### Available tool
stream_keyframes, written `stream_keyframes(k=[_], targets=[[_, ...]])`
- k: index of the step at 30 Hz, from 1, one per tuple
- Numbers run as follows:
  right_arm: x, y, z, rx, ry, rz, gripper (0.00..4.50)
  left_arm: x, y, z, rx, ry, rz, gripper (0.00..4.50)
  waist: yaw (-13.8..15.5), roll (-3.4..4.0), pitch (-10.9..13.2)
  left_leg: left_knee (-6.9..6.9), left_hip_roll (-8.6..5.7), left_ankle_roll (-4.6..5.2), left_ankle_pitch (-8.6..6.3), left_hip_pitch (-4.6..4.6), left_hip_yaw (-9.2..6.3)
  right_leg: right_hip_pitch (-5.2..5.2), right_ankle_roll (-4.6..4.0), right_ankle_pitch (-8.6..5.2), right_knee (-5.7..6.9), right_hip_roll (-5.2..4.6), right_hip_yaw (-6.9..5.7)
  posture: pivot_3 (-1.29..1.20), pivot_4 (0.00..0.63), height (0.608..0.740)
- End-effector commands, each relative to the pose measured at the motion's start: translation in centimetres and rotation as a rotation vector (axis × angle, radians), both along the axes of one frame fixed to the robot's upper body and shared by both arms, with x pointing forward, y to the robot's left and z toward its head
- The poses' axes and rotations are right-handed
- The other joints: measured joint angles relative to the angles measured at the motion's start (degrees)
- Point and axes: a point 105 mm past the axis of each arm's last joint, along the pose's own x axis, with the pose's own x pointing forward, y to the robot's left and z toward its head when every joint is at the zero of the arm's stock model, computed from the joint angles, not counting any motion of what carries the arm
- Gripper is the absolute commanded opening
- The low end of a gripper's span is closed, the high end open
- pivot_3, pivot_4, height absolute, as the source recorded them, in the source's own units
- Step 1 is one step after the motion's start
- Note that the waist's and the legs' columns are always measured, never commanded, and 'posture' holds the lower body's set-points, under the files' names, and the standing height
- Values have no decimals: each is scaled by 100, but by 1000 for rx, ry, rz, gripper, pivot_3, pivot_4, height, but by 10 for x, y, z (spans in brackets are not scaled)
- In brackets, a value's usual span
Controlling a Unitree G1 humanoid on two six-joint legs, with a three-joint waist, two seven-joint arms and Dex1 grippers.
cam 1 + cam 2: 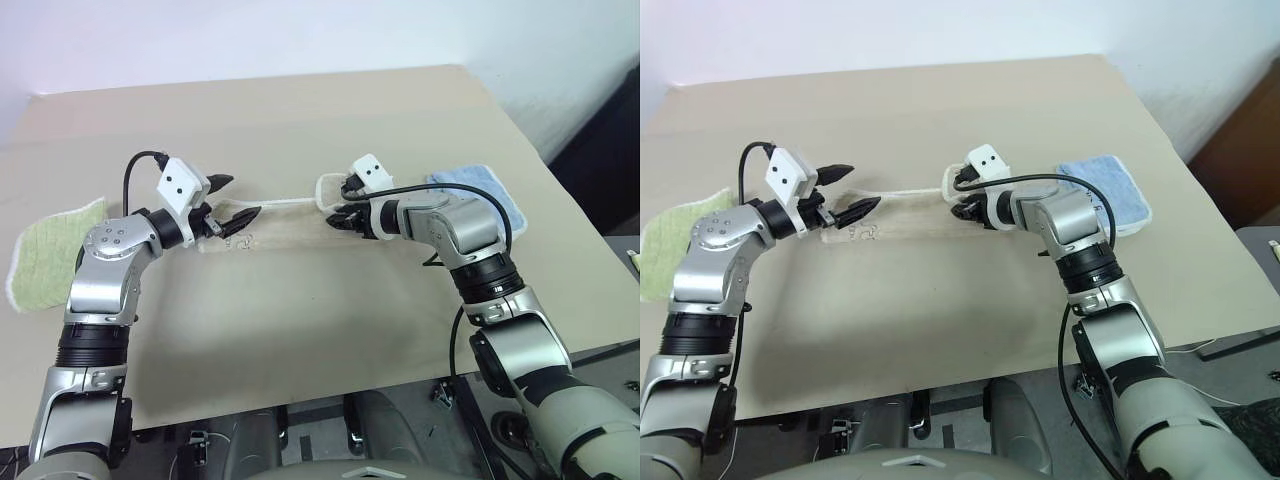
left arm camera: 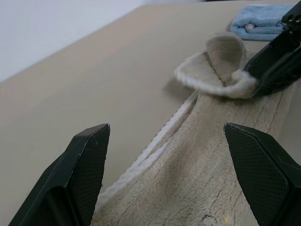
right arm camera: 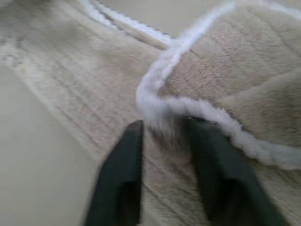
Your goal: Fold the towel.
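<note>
Towel: the beige-tan terry towel with white corded edging [image 1: 905, 215] lies as a narrow folded strip near the middle of the tan tabletop [image 1: 940, 110], between the two grippers.
Left gripper: the left gripper [image 1: 232, 199] hovers at the strip's left end, jaws spread wide and released, holding nothing.
Right gripper: the right gripper [image 1: 345, 203] sits at the strip's right end; its partly parted fingers [image 3: 122, 179] straddle the raised white edging.
Open room: bare tabletop lies wide on the far side and the near side of the strip.
Neighbours: a light green folded towel [image 1: 55, 250] lies at the table's left edge; a light blue folded towel [image 1: 1110, 190] lies just beyond the right arm; both are apart from the strip.
View differences: the left wrist view shows the far end curled up in a loose flap [image 2: 221, 61]; the right wrist view shows the cord crossing itself there.
</note>
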Motion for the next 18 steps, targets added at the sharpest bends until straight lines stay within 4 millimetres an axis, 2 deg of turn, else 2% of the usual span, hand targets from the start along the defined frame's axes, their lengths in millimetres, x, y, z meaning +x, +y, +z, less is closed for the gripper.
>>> stream_keyframes(k=[1,4,10,12,14,18], targets=[[-9,3,17,35,-49,53,2914,-3,1,16,-8,-55,-5,4072,-1,0,0,0,0,0,0,0,0,0,0,0,0,0,0,0,150,740],[-10,-3,26,51,-93,43,3894,-2,0,16,-9,-53,-9,4072,4,0,0,1,0,0,0,0,0,0,0,0,0,0,-1,0,150,740],[-30,-18,73,213,-210,97,3894,-2,0,15,-13,-49,-13,4072,24,0,0,2,0,0,0,-1,0,1,0,0,0,-2,0,0,150,740],[-25,-33,82,216,-251,34,3894,-1,0,14,-13,-47,-14,4072,24,0,0,1,0,0,0,0,-1,1,0,0,0,-1,-1,0,150,740],[-18,-45,84,207,-266,-30,3894,-1,0,14,-15,-45,-14,4072,22,-1,-1,3,0,0,0,4,-1,4,0,0,0,-1,-1,0,150,740],[5,-76,72,139,-284,-172,2990,0,-3,12,-19,-40,-22,4072,11,-1,-1,6,0,1,1,5,2,5,-3,1,0,-2,0,0,150,740]])
